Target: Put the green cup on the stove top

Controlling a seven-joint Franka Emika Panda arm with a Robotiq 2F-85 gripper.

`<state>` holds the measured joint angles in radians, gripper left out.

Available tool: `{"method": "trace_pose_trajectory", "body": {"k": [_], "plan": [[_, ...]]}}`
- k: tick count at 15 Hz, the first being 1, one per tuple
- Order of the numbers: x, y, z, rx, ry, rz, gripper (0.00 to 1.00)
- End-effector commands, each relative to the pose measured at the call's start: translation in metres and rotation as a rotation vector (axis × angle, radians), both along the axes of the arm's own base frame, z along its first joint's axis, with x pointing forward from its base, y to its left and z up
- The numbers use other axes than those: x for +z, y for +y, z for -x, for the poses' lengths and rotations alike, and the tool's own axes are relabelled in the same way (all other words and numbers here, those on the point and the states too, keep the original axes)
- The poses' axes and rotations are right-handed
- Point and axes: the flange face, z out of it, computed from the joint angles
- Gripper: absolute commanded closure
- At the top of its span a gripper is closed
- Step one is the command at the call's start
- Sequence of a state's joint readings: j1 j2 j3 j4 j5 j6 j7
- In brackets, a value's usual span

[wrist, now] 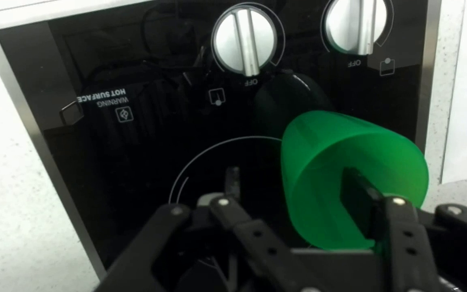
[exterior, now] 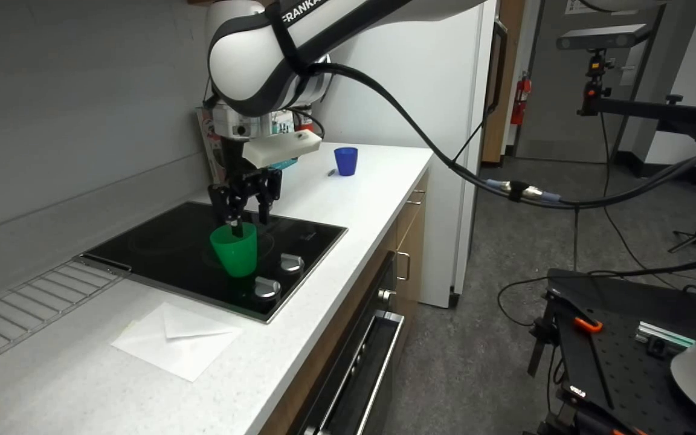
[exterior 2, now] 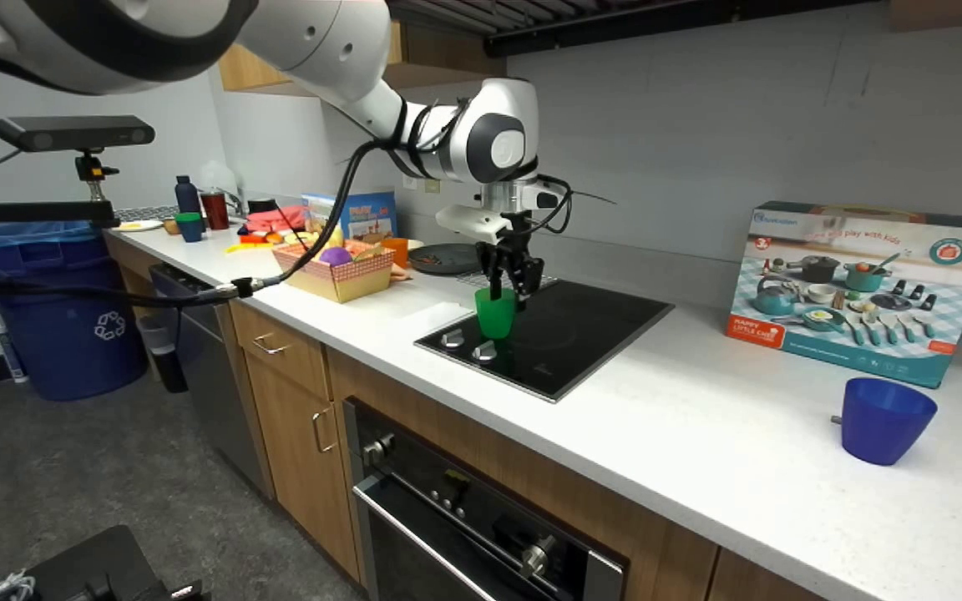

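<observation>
The green cup [exterior: 238, 257] stands on the glossy black stove top [exterior: 164, 241], near the silver knobs; it also shows on the stove top [exterior 2: 594, 313] as a green cup [exterior 2: 495, 319] in an exterior view. My gripper [exterior: 250, 221] is directly above the cup, pointing down. In the wrist view the gripper [wrist: 292, 174] is open. One finger is inside the mouth of the green cup [wrist: 318, 174], and the other is outside it over the black glass [wrist: 136, 162]. A gap shows between the cup wall and each finger. The cup's base is hidden in the wrist view.
Two silver knobs [wrist: 245, 40] sit on the cooktop beside the cup. A white paper sheet [exterior: 179, 341] and a wire rack [exterior: 46, 302] lie on the counter near it. A blue cup [exterior 2: 886, 421], a toy box [exterior 2: 861, 288] and a basket [exterior 2: 339, 275] stand on the counter.
</observation>
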<state>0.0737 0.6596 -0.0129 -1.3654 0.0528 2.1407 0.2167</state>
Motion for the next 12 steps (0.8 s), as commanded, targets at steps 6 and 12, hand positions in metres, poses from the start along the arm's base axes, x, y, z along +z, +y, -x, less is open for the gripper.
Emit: {"method": "trace_pose_trajectory", "body": {"k": [6, 12], "plan": [[0.021, 0.01, 0.012, -0.002, -0.016, 0.019, 0.0], [0.037, 0.014, 0.041, -0.075, -0.023, 0.027, 0.0]]}}
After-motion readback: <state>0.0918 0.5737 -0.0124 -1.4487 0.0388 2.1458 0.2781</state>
